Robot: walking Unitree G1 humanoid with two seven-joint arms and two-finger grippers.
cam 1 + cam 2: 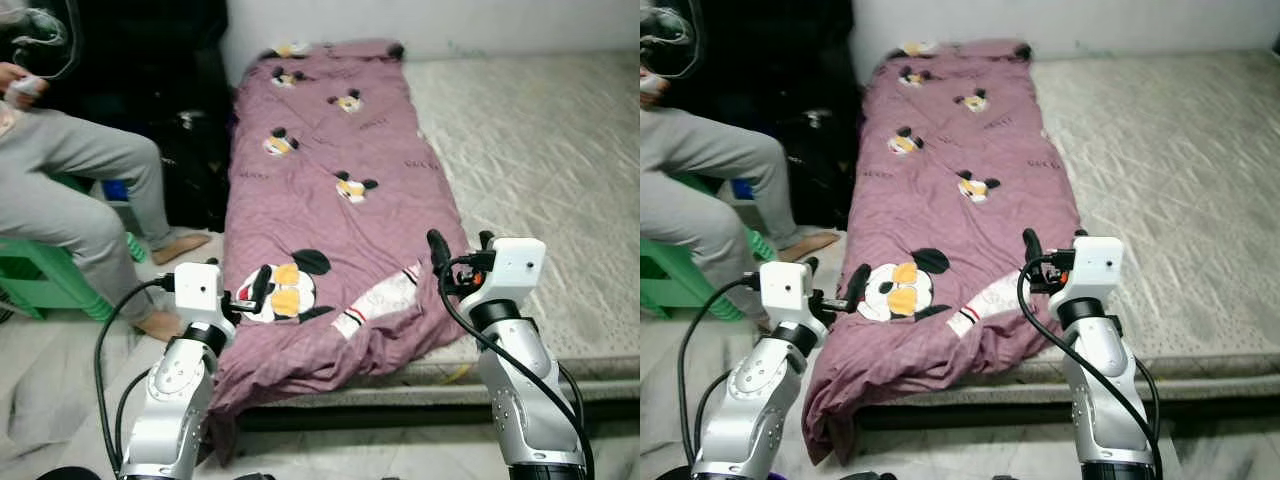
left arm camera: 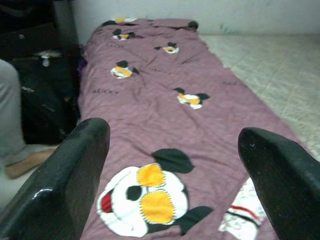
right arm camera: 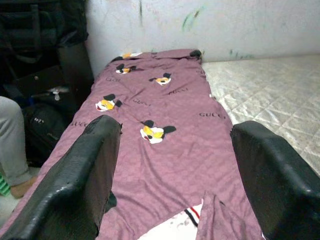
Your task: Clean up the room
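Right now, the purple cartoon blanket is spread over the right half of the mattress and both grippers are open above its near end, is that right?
Not quite. The purple blanket lies along the left half of the mattress, beside the seated person; the left eye view shows the right half bare. The rest holds: the left gripper and right gripper are both open above its near end.

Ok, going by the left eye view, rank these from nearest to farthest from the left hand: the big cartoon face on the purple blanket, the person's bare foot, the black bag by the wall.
1. Big cartoon face, just beside the left hand.
2. Bare foot, on the floor to its left.
3. Black bag, farther back beside the bed.
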